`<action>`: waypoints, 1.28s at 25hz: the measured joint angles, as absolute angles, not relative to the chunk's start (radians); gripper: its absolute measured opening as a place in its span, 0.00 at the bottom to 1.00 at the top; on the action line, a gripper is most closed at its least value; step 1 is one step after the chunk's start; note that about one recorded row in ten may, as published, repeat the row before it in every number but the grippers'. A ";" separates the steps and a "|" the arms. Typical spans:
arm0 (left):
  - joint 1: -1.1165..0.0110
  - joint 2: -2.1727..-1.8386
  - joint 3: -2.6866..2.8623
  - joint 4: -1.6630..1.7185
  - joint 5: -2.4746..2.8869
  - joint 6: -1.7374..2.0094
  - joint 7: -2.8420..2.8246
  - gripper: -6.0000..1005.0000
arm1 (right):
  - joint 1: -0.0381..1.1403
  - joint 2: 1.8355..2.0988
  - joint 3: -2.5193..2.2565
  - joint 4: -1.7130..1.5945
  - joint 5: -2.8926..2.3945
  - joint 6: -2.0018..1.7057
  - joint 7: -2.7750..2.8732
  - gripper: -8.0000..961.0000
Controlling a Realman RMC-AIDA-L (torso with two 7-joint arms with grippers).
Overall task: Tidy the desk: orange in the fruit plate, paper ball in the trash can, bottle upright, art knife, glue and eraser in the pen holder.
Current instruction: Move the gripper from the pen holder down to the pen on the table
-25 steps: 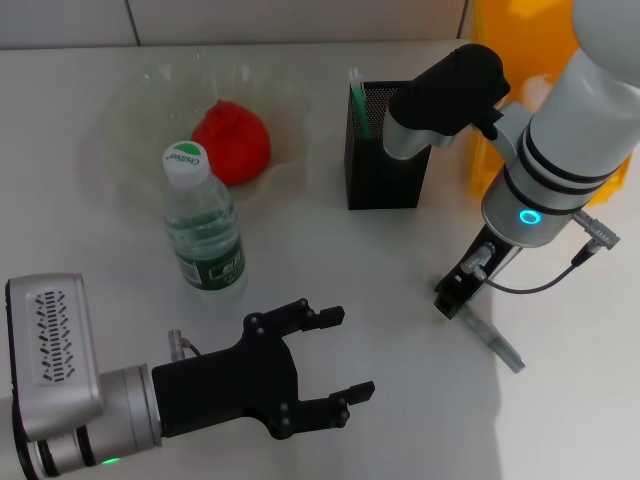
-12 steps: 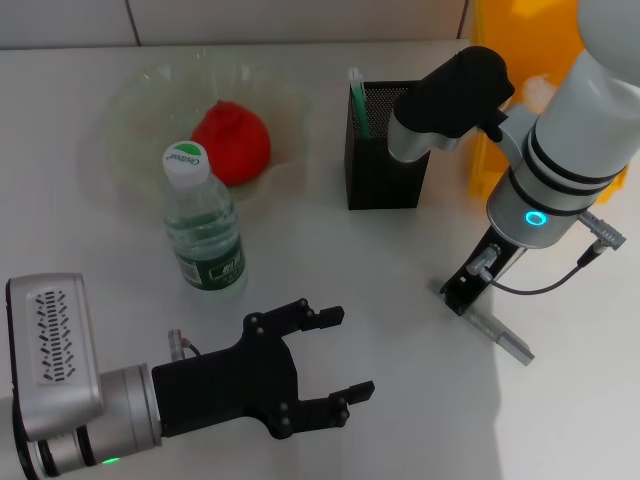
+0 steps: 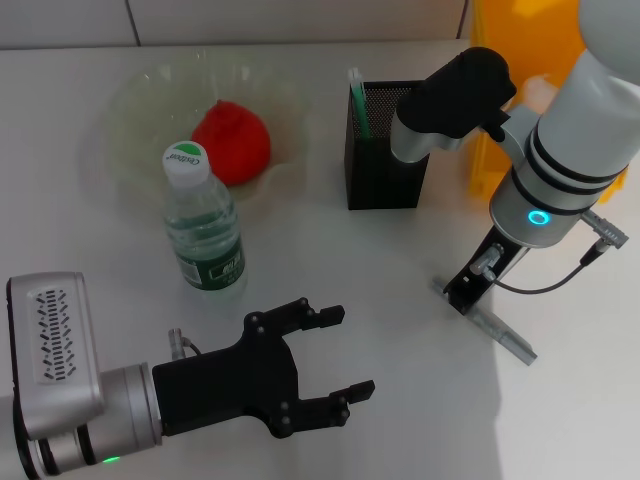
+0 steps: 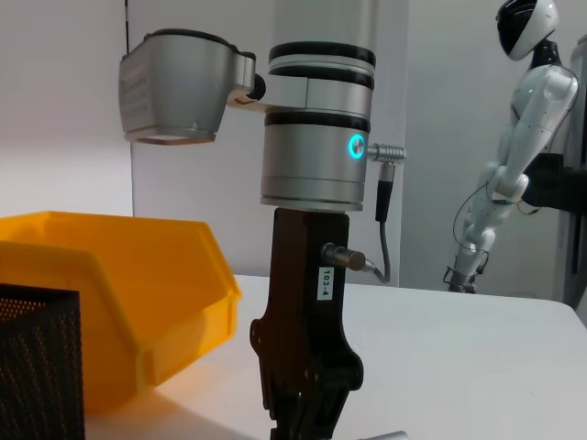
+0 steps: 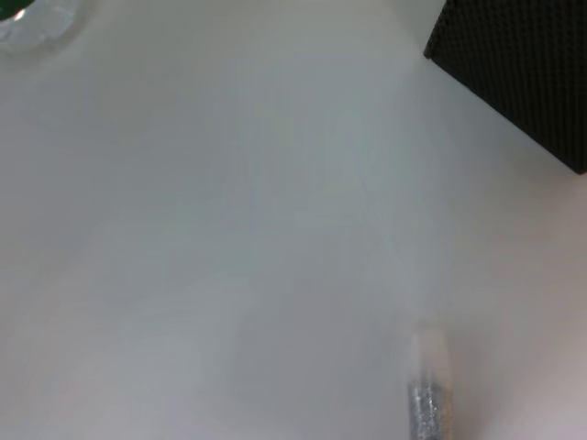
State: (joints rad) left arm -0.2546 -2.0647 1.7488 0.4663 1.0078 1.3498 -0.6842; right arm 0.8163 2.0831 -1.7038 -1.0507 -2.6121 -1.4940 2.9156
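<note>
A: Where's the slim grey plastic art knife?
B: Lower right, flat on white desk, under right gripper; jaw state unclear.
A: Handling?
B: Likely light, stiff, slippery; grip mid-body. Left gripper spread open, idle.

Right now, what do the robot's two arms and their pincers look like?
Both arms are silver-white tubes with black bands. The left pincer is black with knuckled fingers, behind it a grey box with a perforated panel. The right pincer is a slim black unit bearing a white label reading 103-4, a lit cyan ring above it, and a grey cable plugged in.
</note>
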 joint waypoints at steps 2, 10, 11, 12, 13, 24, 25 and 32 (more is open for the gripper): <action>-0.255 -2.065 1.749 0.466 1.008 1.350 -0.684 0.80 | 0.814 2.083 -1.704 -1.057 -2.612 -1.497 2.915 0.13; -0.255 -2.066 1.749 0.466 1.008 1.350 -0.684 0.80 | 0.791 2.083 -1.701 -1.125 -2.613 -1.503 2.901 0.10; -0.255 -2.066 1.749 0.466 1.008 1.350 -0.684 0.80 | 0.782 2.082 -1.697 -1.150 -2.613 -1.509 2.901 0.09; -0.255 -2.066 1.749 0.466 1.008 1.350 -0.684 0.80 | 0.777 2.081 -1.687 -1.176 -2.616 -1.518 2.900 0.09; -0.255 -2.066 1.749 0.466 1.008 1.350 -0.684 0.80 | 0.768 2.080 -1.651 -1.221 -2.624 -1.549 2.892 0.09; -0.265 -2.069 1.752 0.473 1.008 1.353 -0.684 0.80 | 0.769 2.084 -1.607 -1.196 -2.635 -1.571 2.875 0.16; -0.270 -2.069 1.756 0.472 1.008 1.353 -0.684 0.80 | 0.768 2.084 -1.608 -1.189 -2.635 -1.570 2.875 0.20; -0.275 -2.069 1.756 0.468 1.008 1.352 -0.684 0.80 | 0.779 2.085 -1.629 -1.150 -2.636 -1.545 2.875 0.38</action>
State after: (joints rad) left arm -0.2746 -2.0693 1.7564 0.4680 1.0079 1.3515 -0.6842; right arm 0.7791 2.0847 -1.6291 -1.1497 -2.6355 -1.5446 2.8746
